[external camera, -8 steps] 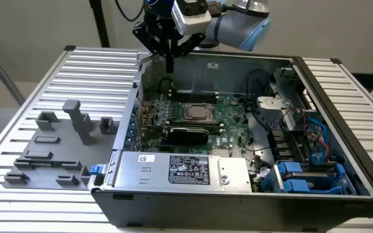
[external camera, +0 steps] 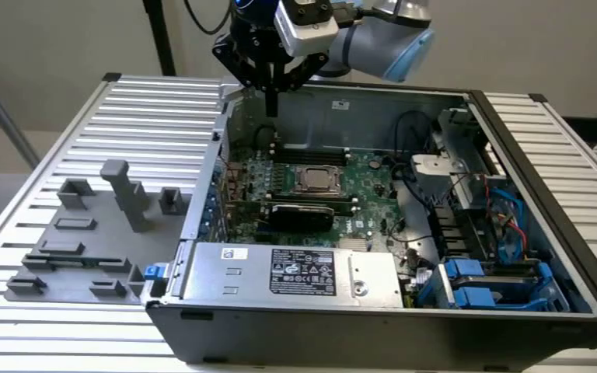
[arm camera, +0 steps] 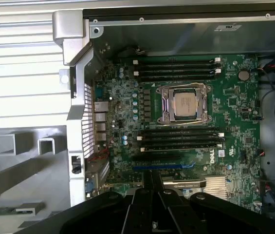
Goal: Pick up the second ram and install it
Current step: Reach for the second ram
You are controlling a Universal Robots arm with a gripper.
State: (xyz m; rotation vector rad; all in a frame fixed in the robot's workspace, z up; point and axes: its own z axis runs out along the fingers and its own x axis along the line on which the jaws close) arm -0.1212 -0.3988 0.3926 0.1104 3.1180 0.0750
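My gripper (external camera: 273,111) hangs shut, with nothing between its fingers, over the back corner of the open computer case (external camera: 200,233) on the exterior view's left. In the wrist view the shut fingertips (arm camera: 153,173) point down at the motherboard (arm camera: 234,97), near the black memory slots (arm camera: 181,138) beside the silver CPU (arm camera: 184,103). More black memory slots (arm camera: 176,69) run on the CPU's other side. A thin green strip (arm camera: 3,210), seemingly the second ram, lies in the grey fixture (external camera: 81,249) outside the case, well away from the gripper.
A black expansion card (external camera: 298,214) sits across the board below the CPU (external camera: 317,180). The power supply (external camera: 298,272) fills the case's near side, with blue drive bays (external camera: 485,284) and cables on the exterior view's right. Upright grey posts (external camera: 127,194) stand on the fixture.
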